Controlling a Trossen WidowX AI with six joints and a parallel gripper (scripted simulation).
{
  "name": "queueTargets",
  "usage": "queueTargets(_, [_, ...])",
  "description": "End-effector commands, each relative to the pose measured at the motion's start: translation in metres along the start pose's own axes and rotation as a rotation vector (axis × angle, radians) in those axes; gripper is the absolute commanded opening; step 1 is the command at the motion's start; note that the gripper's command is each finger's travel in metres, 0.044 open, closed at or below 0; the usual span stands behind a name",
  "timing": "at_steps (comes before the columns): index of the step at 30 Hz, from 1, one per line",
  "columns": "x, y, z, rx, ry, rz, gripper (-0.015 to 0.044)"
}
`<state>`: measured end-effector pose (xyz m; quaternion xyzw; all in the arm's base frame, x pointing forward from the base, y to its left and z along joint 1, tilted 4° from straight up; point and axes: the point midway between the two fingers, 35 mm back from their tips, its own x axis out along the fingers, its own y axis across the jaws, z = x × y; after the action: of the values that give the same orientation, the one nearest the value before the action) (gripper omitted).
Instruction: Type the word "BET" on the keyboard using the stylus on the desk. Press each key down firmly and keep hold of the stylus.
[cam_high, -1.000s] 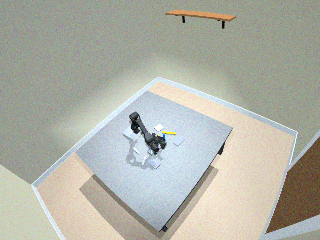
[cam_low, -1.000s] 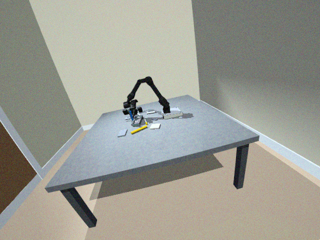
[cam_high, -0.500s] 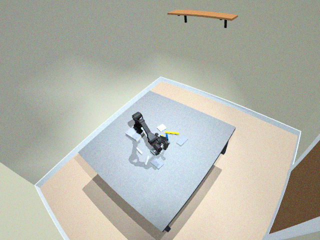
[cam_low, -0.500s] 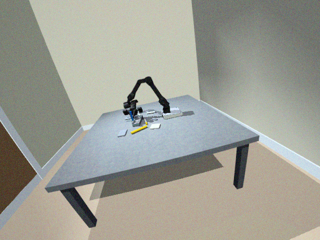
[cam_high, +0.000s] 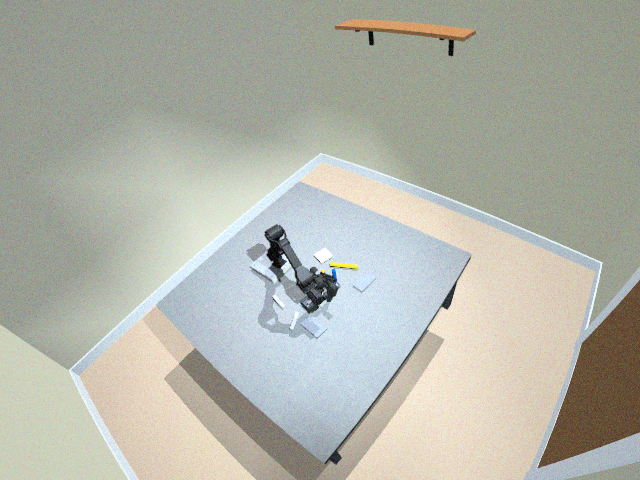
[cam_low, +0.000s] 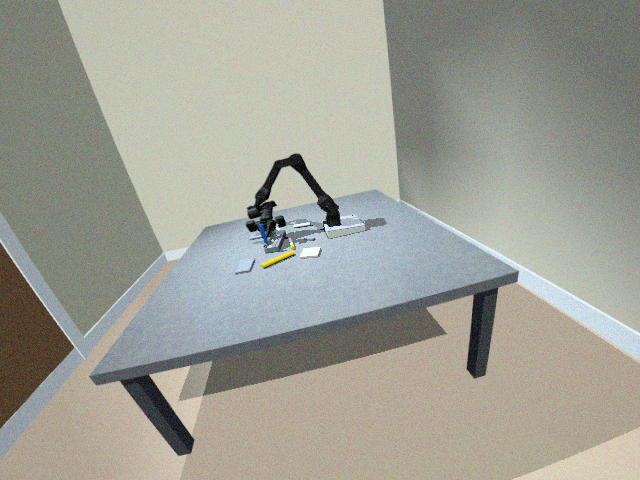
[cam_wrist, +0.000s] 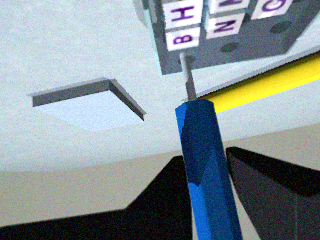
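My gripper (cam_wrist: 205, 161) is shut on the blue stylus (cam_wrist: 202, 130) (cam_high: 334, 274) (cam_low: 263, 232). The stylus's thin grey tip points at the keyboard (cam_wrist: 172, 66) (cam_low: 272, 249). In the wrist view the tip appears over a round spot on the dark keyboard body, just short of the B key (cam_wrist: 183, 39). I cannot tell whether it touches. The H key (cam_wrist: 182, 13) lies beyond B and the N key (cam_wrist: 223, 25) beside it. The E and T keys are out of the wrist view. In the top view the arm hides most of the keyboard.
A yellow rod (cam_wrist: 270, 87) (cam_high: 343, 266) (cam_low: 278, 259) lies close to the keyboard. A pale slab (cam_wrist: 75, 110) lies left in the wrist view. A white square (cam_high: 323, 255) (cam_low: 310, 252), another slab (cam_high: 314, 326) and white sticks (cam_high: 278, 301) (cam_high: 294, 320) lie around the arm.
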<state>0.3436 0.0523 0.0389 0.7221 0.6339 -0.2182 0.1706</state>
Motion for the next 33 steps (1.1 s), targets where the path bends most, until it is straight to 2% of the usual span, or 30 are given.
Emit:
queueTargets(1, [0.002,-0.002,0.002,0.005,0.006,-0.002,0.0081])
queueTargets(33, [0.0,-0.001,-0.001,0.005,0.006,-0.002,0.0081])
